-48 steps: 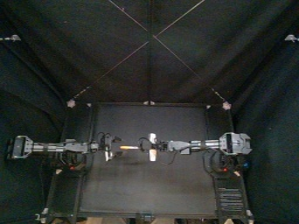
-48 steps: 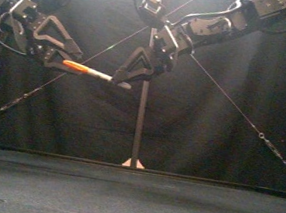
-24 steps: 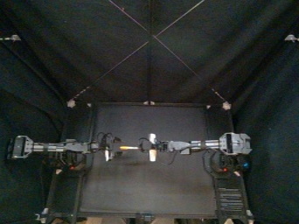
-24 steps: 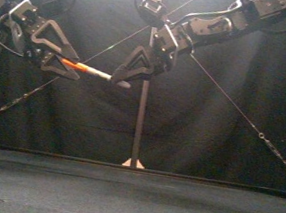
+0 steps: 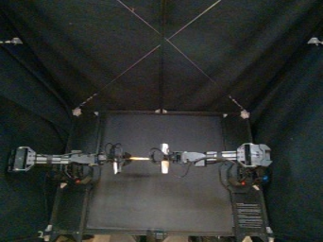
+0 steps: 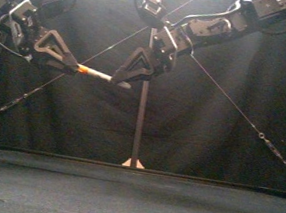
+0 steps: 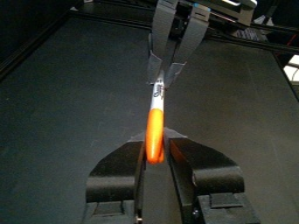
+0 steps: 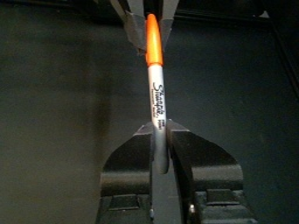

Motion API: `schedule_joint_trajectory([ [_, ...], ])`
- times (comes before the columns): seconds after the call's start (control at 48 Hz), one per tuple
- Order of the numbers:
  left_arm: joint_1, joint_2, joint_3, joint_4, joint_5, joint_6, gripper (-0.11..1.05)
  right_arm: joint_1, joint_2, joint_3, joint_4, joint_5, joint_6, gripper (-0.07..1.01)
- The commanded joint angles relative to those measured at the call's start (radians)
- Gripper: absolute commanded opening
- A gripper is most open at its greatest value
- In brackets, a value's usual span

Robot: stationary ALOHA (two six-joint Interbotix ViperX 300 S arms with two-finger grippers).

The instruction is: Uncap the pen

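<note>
A marker pen (image 6: 94, 72) hangs level in mid-air, high over the black table (image 5: 158, 203). Its orange cap (image 7: 155, 133) sits between the jaws of my left gripper (image 7: 155, 159), which is shut on it. The white printed barrel (image 8: 156, 94) runs into my right gripper (image 8: 158, 133), shut on its other end. In the front view the left gripper (image 6: 64, 62) and right gripper (image 6: 123, 79) face each other, tips a short pen length apart. Cap and barrel still look joined. From the top view the pen (image 5: 139, 159) is a thin line between the two grippers.
Both arms stretch in level from the sides and meet left of the table's middle. Black curtains close off the back and both sides.
In the front view my left gripper has closed on the orange cap. The right gripper has stayed in place, and the pen is still held at both ends.
</note>
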Motion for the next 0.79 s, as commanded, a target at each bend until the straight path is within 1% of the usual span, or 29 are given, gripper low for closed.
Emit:
schedule_joint_trajectory([
  [0.021,0.005,0.0,-0.028,-0.003,-0.008,-0.0015,0.51,0.003,-0.043,-0.006,0.0,-0.008,0.005,0.45],
  [0.188,0.005,0.0,-0.02,-0.003,-0.008,-0.0015,0.5,-0.002,-0.054,0.011,0.005,-0.008,0.005,0.45],
  [0.208,0.005,0.0,-0.02,-0.003,-0.008,-0.0031,0.5,-0.002,-0.055,0.014,0.005,-0.008,0.005,0.45],
  [0.25,0.003,0.0,-0.018,-0.003,-0.008,-0.0031,0.5,0.0,-0.06,0.02,0.005,-0.008,0.006,0.45],
  [0.271,0.005,0.0,-0.018,-0.003,-0.008,-0.0015,0.5,0.0,-0.061,0.023,0.006,-0.009,0.006,0.45],
  [0.312,0.003,-0.002,-0.018,-0.003,-0.008,-0.0031,0.5,0.0,-0.066,0.029,0.008,-0.009,0.006,0.45],
  [0.333,0.005,-0.002,-0.018,-0.003,-0.008,-0.0015,0.5,0.0,-0.069,0.032,0.009,-0.008,0.006,0.45],
  [0.458,0.005,-0.006,-0.015,-0.003,-0.008,-0.0015,0.5,-0.002,-0.086,0.051,0.018,-0.011,0.008,0.45],
  [0.583,0.005,-0.017,-0.006,-0.003,-0.008,-0.0031,0.5,-0.003,-0.104,0.075,0.028,-0.031,0.006,0.45],
  [0.604,0.005,-0.018,-0.005,-0.003,-0.006,-0.0046,0.5,-0.005,-0.109,0.083,0.029,-0.037,0.008,0.45],
  [0.792,0.003,-0.044,0.014,-0.003,-0.008,-0.0046,0.5,-0.014,-0.141,0.13,0.043,-0.087,0.008,0.45],
])
